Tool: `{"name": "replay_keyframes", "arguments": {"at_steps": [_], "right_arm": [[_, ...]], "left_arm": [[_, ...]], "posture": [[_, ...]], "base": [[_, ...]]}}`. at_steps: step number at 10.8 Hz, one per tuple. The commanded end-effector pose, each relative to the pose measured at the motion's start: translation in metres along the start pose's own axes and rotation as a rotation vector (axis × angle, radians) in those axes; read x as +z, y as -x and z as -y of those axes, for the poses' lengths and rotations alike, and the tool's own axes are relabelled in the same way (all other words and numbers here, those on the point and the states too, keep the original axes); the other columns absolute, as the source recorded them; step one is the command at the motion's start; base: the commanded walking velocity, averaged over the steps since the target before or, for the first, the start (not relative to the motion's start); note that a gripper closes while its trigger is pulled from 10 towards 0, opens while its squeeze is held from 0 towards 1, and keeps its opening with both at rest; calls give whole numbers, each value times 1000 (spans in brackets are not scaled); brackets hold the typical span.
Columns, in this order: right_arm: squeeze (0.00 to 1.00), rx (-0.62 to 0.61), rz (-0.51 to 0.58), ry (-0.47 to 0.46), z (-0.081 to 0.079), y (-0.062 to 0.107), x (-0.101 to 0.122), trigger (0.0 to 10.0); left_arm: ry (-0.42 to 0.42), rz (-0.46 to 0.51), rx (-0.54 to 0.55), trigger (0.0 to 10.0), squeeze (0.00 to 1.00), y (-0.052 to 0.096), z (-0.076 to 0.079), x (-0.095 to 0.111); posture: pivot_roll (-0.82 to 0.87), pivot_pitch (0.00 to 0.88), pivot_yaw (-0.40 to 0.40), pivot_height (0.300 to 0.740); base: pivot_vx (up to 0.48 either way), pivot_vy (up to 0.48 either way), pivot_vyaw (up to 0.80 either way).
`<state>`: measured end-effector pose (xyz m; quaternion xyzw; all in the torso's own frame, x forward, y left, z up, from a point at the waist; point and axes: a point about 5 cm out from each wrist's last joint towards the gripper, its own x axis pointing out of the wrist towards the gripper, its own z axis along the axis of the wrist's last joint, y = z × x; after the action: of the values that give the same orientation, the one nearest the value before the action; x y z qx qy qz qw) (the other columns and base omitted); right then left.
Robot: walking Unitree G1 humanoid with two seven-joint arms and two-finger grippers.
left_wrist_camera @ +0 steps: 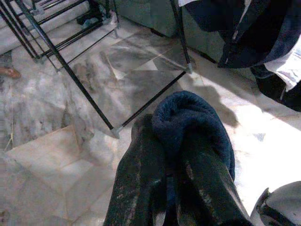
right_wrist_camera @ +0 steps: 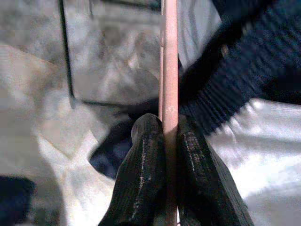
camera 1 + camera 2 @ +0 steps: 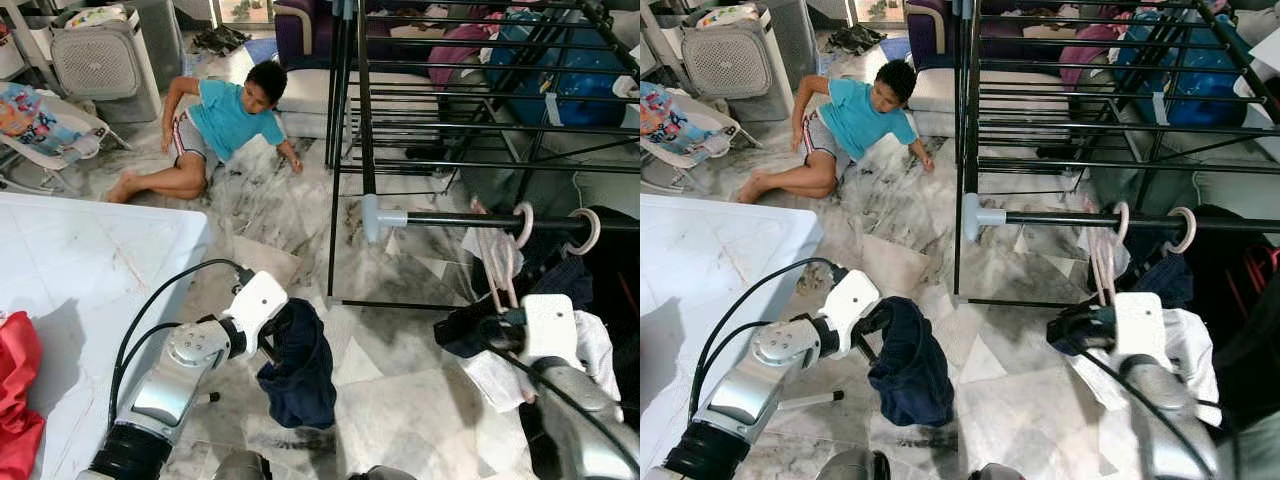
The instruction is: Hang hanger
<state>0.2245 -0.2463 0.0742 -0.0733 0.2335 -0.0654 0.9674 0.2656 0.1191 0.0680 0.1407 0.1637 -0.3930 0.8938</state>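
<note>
A pale pink hanger [image 3: 496,262] hangs by its hook from the black rod [image 3: 450,219] of the drying rack, with clothes bunched below it. My right gripper [image 2: 170,141] is shut on the hanger's thin pink bar [image 2: 168,56], just below the rod, and shows at the lower right [image 3: 492,325]. A second pale hook [image 3: 586,232] sits further right on the same rod. To the left of the rack, my left gripper [image 1: 171,188] is shut on a dark navy garment [image 3: 300,370] that droops over the marble floor.
A person [image 3: 225,120] sits on the floor beyond the rack's left side. The black drying rack [image 3: 450,100] rises ahead on the right. A white table [image 3: 70,290] with a red cloth [image 3: 15,390] stands at my left. A grey appliance [image 3: 100,60] is far left.
</note>
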Motion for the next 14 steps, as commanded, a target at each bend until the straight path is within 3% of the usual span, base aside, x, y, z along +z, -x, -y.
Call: {"name": "replay_keyframes", "arguments": {"at_steps": [1,2,4,5,7,14], "right_arm": [[0,-24,125,-15,1,2,20,0],[0,-47,250,-35,-3,7,33,0],[0,-42,328,-77,-12,16,28,0],[0,-28,310,-92,-18,18,17,10000],[0,-1,309,-86,-28,20,9,10000],[0,-38,328,-57,-20,13,16,10000]], "left_arm": [[-1,14,38,10000,0,2,-4,1],[8,53,104,10000,0,1,-7,5],[60,95,191,10000,0,5,-10,4],[55,99,196,10000,0,5,-9,4],[46,128,216,10000,0,2,-10,11],[33,136,191,10000,0,-1,-8,15]], "posture": [[-29,4,4,740],[-25,0,5,740],[-17,0,11,740],[-8,0,10,740],[-1,0,8,740],[-9,0,9,740]], "base": [[0,0,0],[0,0,0],[0,0,0],[0,0,0],[0,0,0],[-318,0,0]]}}
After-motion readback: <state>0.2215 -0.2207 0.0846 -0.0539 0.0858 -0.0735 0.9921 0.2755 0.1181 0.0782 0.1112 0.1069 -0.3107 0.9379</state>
